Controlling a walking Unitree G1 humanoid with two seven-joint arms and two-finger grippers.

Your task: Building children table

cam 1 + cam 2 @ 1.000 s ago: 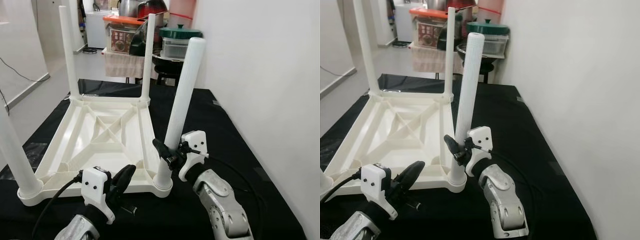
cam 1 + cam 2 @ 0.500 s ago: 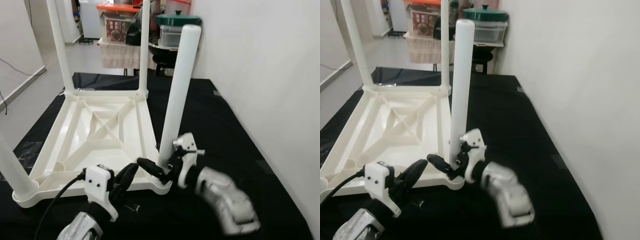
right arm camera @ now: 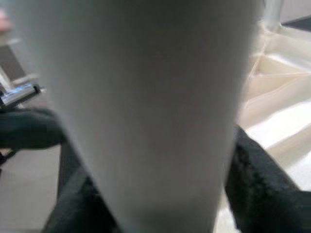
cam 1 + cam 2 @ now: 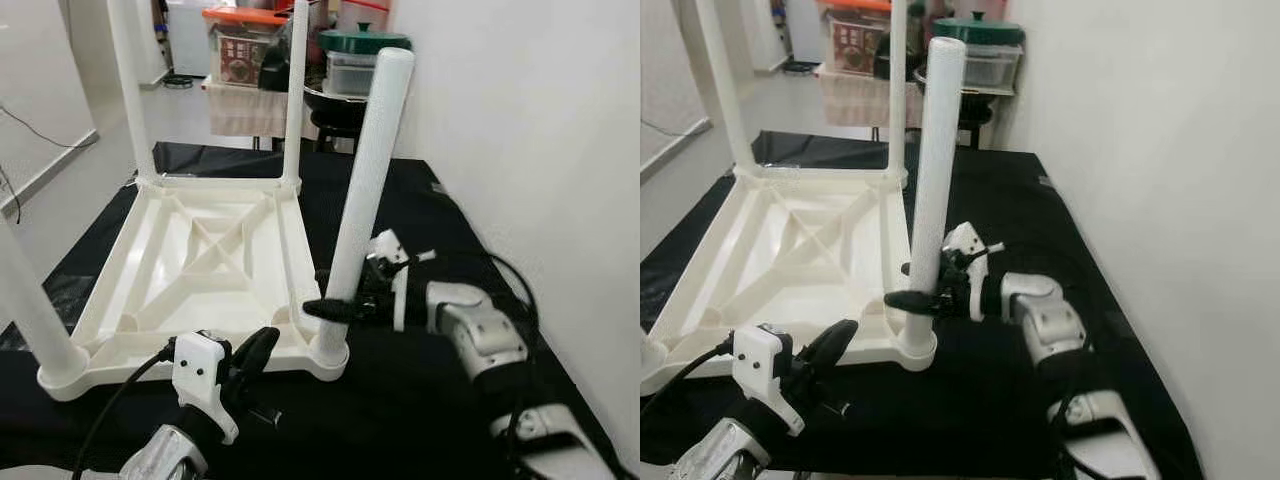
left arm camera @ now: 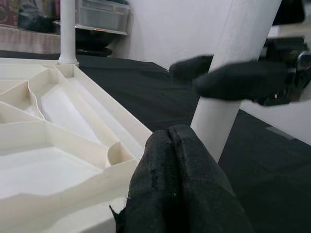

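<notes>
Evidently the last leg is being seated. Near the front edge of the black desk (image 4: 440, 400), the left end effector (image 4: 262, 352) waits with fingers pressed shut, empty, just beside the upturned white table (image 4: 205, 265). Further right, the right end effector (image 4: 335, 305) clasps the near-right leg (image 4: 362, 190) low down — fingers either side. That leg leans slightly; next it probably needs more twisting to screw it into its corner socket (image 4: 328, 358).

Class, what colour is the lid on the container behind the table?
Green lid, clearest in the left eye view.
</notes>
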